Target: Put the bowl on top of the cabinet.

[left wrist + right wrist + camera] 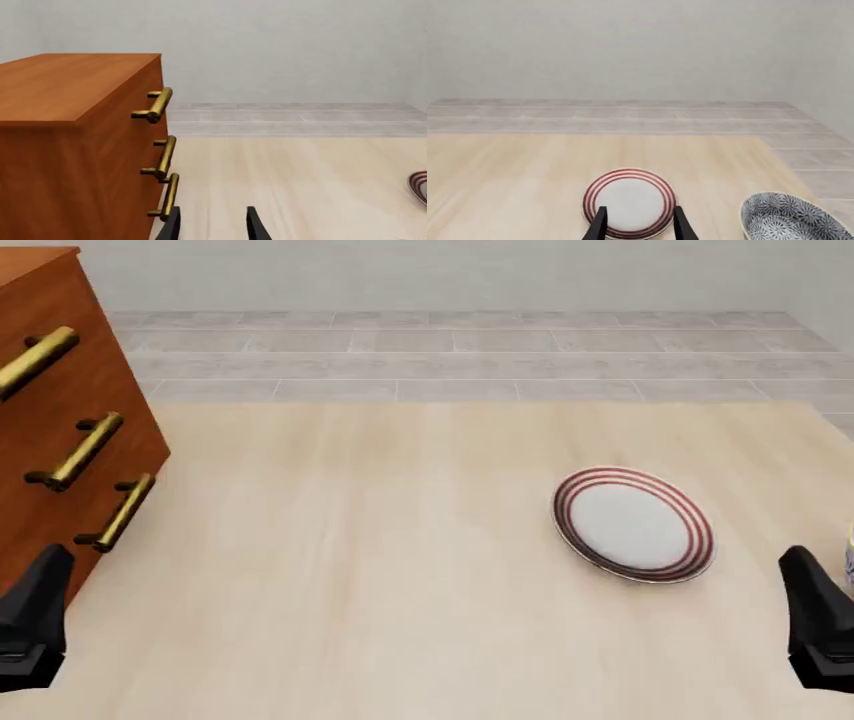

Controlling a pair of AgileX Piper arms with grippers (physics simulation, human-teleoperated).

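- Bowl [790, 217] sits on the table [400, 570], to the right of the plate [633, 524] and well apart from the cabinet [60, 430]; the front view catches only a sliver of it at the right edge.
- Cabinet stands at the table's far-left side; its top is bare wood where it shows in the left wrist view, all three drawers shut.
- Left gripper [212, 225] hangs beside the cabinet's lowest handle, jaws apart, holding nothing.
- Right gripper [637, 224] hovers short of the plate, jaws apart and empty, with the bowl off to its side.
- Nothing is done yet, by my reading: reaching, grasping, lifting, carrying and placing all remain.
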